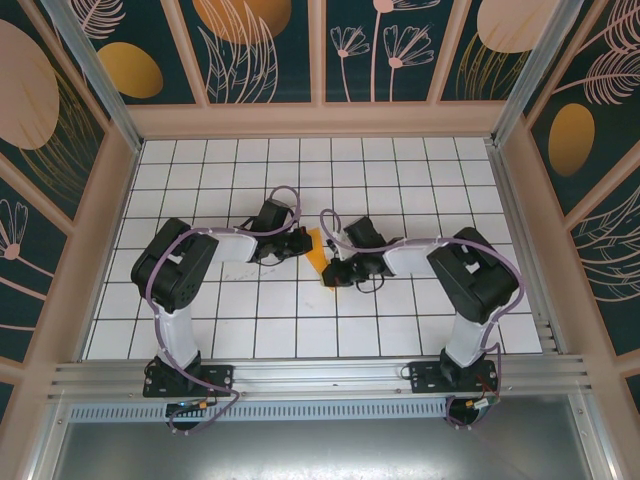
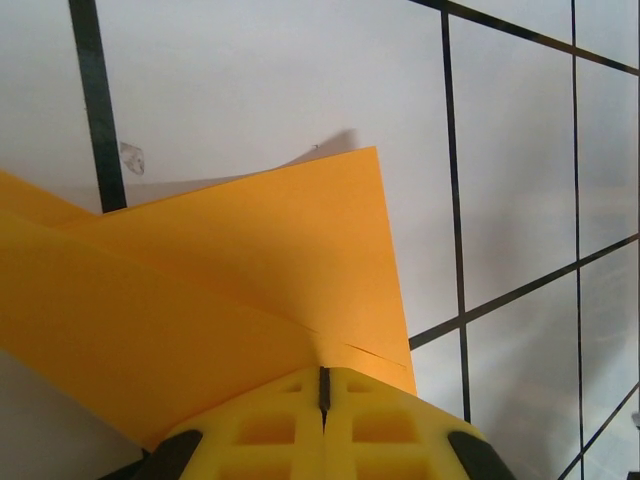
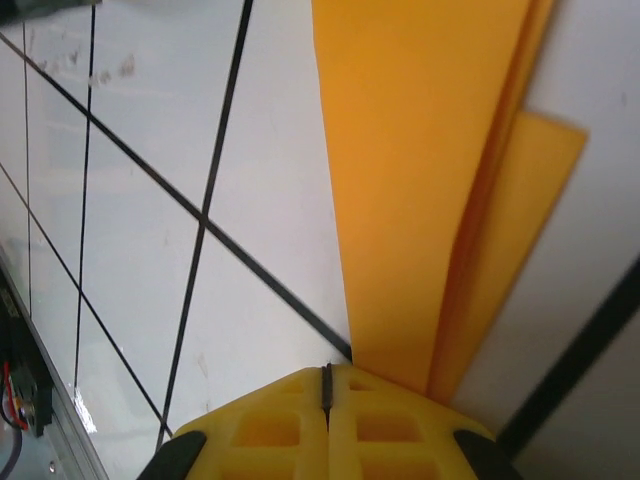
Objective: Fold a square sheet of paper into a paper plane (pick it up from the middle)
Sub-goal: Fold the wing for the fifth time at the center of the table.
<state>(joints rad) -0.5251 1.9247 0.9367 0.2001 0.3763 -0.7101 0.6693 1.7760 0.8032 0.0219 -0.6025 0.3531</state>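
The square sheet of paper (image 1: 317,251) is bright orange and lies folded into a narrow, layered wedge on the white grid table, between the two grippers. My left gripper (image 1: 300,243) is at the wedge's left side. In the left wrist view its yellow jaws are shut (image 2: 323,375), tips on the paper (image 2: 260,260), whose creases run to the jaw line. My right gripper (image 1: 335,272) is at the lower right end of the wedge. Its jaws are shut too (image 3: 326,372), with the stacked paper layers (image 3: 420,180) passing under its right finger.
The white grid table (image 1: 400,320) spreads around both arms. Patterned walls (image 1: 60,150) enclose it on three sides. An aluminium rail (image 1: 320,378) carries the arm bases along the near edge.
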